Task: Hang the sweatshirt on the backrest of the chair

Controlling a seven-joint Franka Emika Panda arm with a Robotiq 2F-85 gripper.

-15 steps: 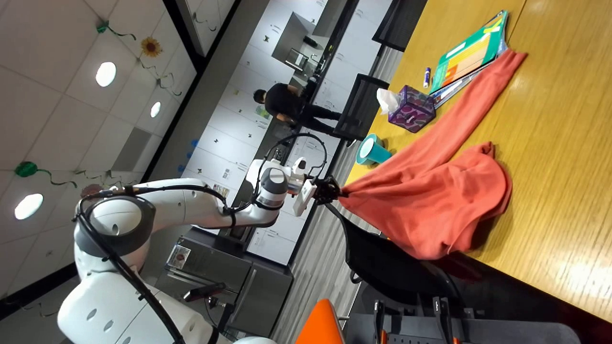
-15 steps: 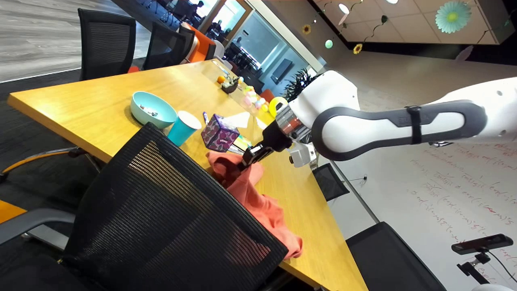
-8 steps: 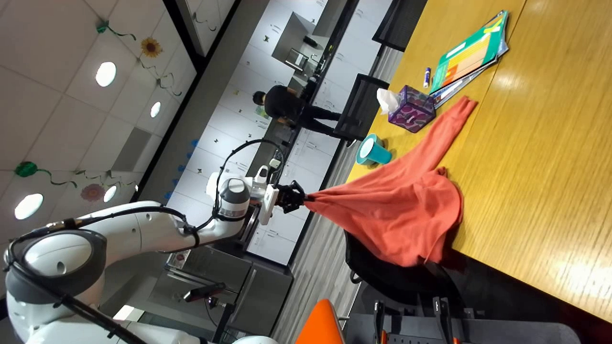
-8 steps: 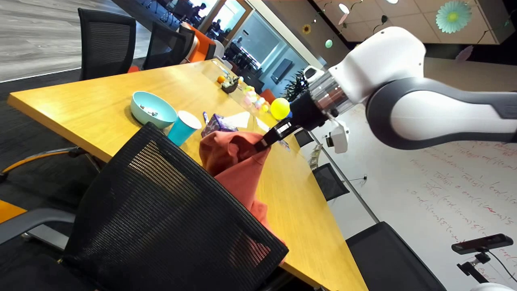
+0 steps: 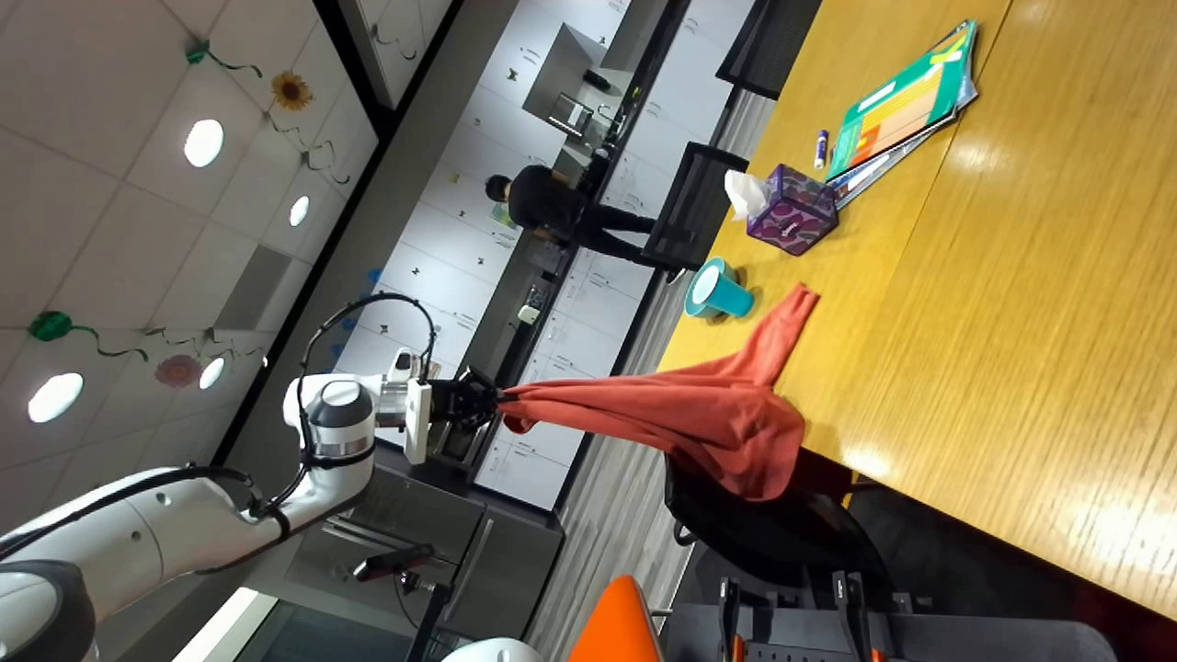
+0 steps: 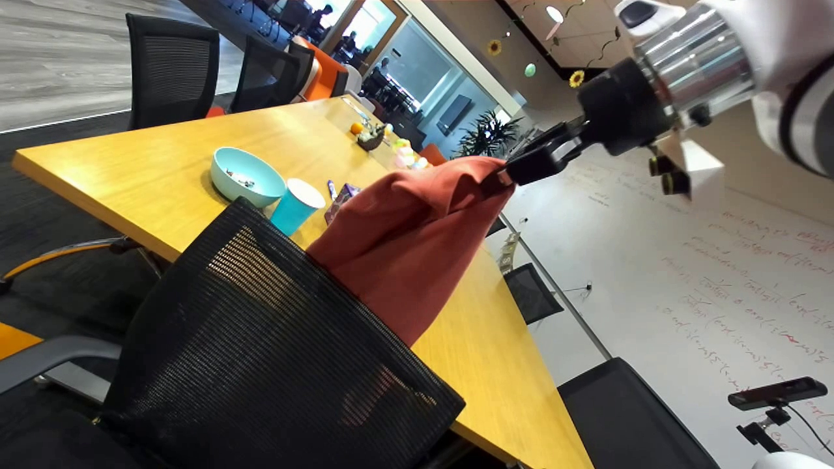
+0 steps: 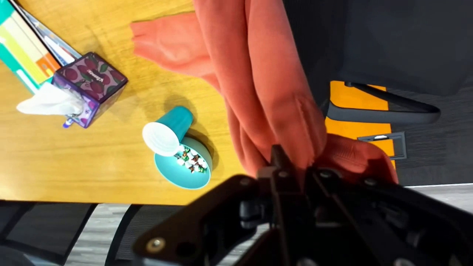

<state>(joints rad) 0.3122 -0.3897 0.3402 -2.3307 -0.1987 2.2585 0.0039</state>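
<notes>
The coral sweatshirt (image 5: 726, 414) hangs stretched from my gripper (image 5: 501, 397) down to the table. In an exterior view the sweatshirt (image 6: 417, 254) rises behind the top edge of the black mesh backrest (image 6: 280, 332); a lower part shows through the mesh. The backrest (image 5: 736, 519) also shows beneath the cloth. In the wrist view the sweatshirt (image 7: 255, 81) runs away from the gripper (image 7: 295, 166), with one sleeve on the table and a loose fold beside the fingers. The gripper (image 6: 511, 176) is shut on the cloth, well above the backrest. The sweatshirt's far end is partly hidden.
On the wooden table (image 5: 1039, 322) stand a teal cup (image 5: 722, 292), a teal bowl (image 6: 247, 176), a purple tissue box (image 5: 793, 210) and a green booklet (image 5: 906, 101). An orange object (image 5: 618, 625) is near the chair. Black chairs (image 6: 172, 71) stand along the table.
My gripper has risen away from the table with the sweatshirt. The cloth has slid across the table toward the chair, its sleeve leaving the booklet and tissue box. More cloth now stands above the backrest.
</notes>
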